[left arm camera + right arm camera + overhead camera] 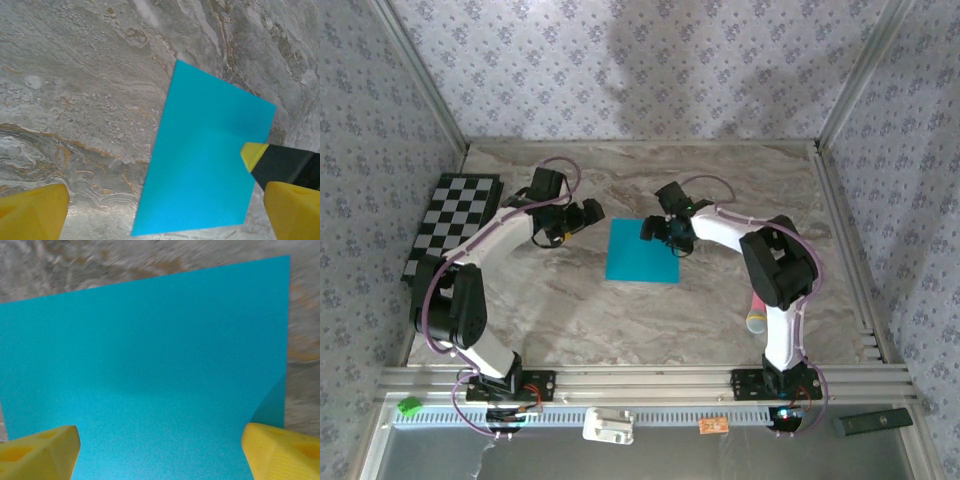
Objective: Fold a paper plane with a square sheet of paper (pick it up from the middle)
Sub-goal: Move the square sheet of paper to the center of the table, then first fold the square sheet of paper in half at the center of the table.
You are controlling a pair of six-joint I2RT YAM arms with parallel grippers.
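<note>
Square sheet of paper [640,252] flat, edges roughly parallel to table [720,180] edges.

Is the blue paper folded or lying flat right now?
Flat and unfolded. The square sheet of paper lies as one plain teal sheet on the table, with no crease showing in any view.

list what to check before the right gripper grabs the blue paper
1. Square sheet of paper lies flat and unfolded: ok.
2. Right gripper open at the sheet: ok.
3. Left gripper open, beside the sheet's far left corner: ok.
4. Right gripper over the sheet's middle: not ok, it looks closer to the far right edge.
5. Right gripper touching the paper: cannot tell.
6. Checkered board apart from the sheet: ok.
</note>
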